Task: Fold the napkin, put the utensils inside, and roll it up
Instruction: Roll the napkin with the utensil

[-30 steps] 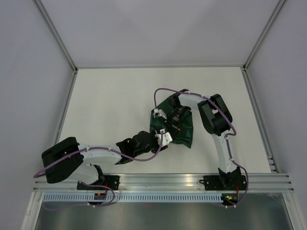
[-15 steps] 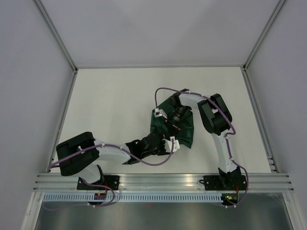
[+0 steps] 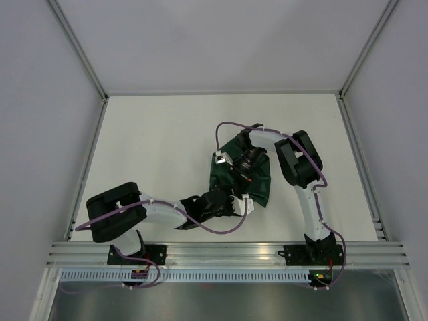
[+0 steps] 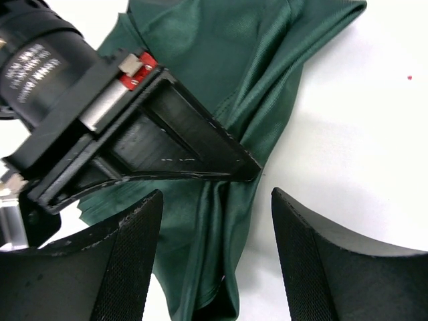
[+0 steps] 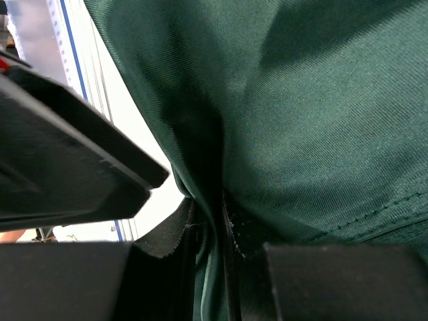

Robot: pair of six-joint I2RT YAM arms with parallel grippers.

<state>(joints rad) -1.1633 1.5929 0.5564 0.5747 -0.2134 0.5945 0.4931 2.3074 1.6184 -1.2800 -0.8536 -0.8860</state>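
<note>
The right gripper (image 5: 212, 224) is pinching a napkin (image 5: 307, 114) fold while the left gripper (image 4: 212, 204) is hovering released over the bunched edge, best catching one layer cleanly.

Left wrist view: I see white lettering on the black motor housing (image 4: 33, 63) of the right gripper (image 4: 253, 170), too blurred to read. Faint raised marks on its finger (image 4: 177, 152), also illegible. Nothing else readable in any view.

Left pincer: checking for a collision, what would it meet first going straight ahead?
Likely the napkin bunched ahead of the left pincer, then the right pincer clamping it; depth unclear.
</note>
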